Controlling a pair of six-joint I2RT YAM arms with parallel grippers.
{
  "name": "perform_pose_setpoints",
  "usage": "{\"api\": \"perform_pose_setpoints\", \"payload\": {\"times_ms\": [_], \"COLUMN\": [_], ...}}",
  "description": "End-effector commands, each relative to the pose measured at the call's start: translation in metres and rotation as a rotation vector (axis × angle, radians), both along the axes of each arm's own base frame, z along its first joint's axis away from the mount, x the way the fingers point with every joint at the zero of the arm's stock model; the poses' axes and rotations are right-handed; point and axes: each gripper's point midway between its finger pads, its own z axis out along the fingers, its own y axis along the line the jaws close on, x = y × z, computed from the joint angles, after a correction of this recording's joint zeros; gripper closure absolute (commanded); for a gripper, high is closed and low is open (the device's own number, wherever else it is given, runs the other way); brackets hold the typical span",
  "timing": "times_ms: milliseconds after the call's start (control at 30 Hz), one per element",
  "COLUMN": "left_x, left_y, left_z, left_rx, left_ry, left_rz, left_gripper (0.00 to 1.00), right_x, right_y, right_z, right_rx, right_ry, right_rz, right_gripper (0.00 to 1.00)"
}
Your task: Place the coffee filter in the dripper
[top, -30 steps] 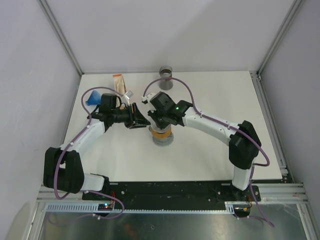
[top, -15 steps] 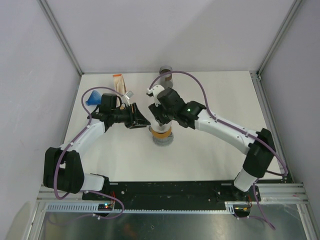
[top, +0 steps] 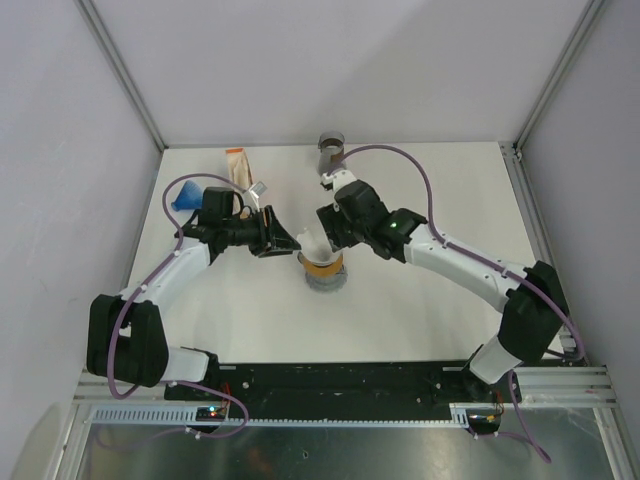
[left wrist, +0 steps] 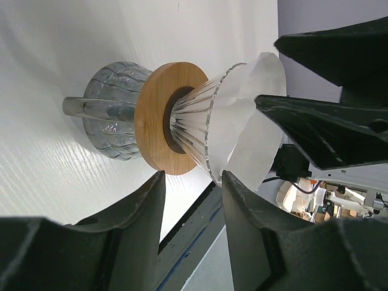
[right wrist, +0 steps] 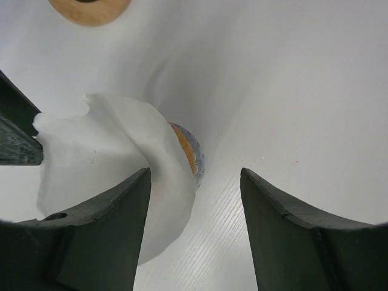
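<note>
Both apart, holding nothing: my left gripper (left wrist: pixel 193 182) and right gripper (right wrist: pixel 195 179). The filter (right wrist: pixel 109 151) under my right looks like light, floppy paper; I'd pinch its raised rim.

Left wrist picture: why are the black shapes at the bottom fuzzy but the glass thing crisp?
Left wrist view: the left end effector's fingers sit near the lens, likely defocused; the dripper is sharp. Right wrist view: the right end effector's fingers equally soft; the white filter barely stands out from the pale table. Top view: even light, faint shadows.
</note>
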Motion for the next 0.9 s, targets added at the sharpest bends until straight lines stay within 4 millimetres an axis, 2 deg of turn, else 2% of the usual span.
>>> {"api": "perform_pose_setpoints", "payload": {"times_ms": [0, 167, 433, 600, 867], "left_x": [0.003, 0.005, 0.014, 0.016, 0.016], "left_y": [-0.002, -0.001, -0.001, 0.002, 0.002], "left_z": [0.011, 0.012, 0.034, 0.040, 0.038], "left_rx": [0.001, 0.005, -0.021, -0.013, -0.017], "left_ry": [-0.072, -0.078, -0.129, -0.163, -0.155], "left_rz": [-0.011, -0.010, -0.010, -0.004, -0.009], "left_gripper": [0.53, 0.53, 0.45, 0.37, 0.35], "right_x": [0.006, 0.004, 0.001, -0.001, -0.003], "right_y": [0.004, 0.007, 0.011, 0.011, 0.010], "right_z": [-0.012, -0.022, -0.020, -0.008, 0.014], "right_rx": [0.012, 0.007, 0.018, 0.046, 0.078], "right_ry": [0.011, 0.037, 0.041, 0.023, -0.018], "right_rz": [-0.026, -0.014, 0.019, 0.029, 0.045], "right_gripper": [0.35, 0.35, 0.36, 0.35, 0.34]}}
